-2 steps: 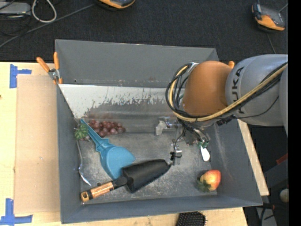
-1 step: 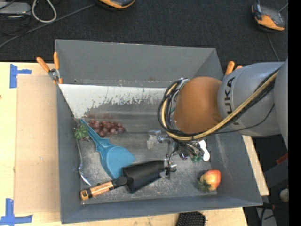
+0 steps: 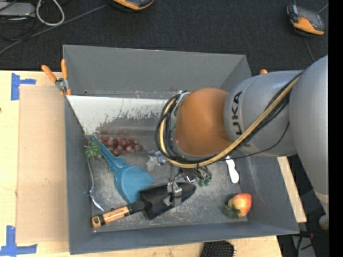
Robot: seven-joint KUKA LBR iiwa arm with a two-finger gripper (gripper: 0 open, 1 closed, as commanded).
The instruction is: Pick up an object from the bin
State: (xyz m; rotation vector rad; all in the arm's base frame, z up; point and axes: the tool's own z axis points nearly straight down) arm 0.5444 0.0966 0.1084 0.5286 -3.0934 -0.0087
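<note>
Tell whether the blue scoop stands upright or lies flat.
Lies flat: blue scoop stretched along the bin floor, handle toward the grapes.

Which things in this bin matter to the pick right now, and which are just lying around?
In play: gripper; black tool with orange handle, lying directly under it.
Lying about: blue scoop; purple grapes; red-yellow fruit; white piece.
</note>
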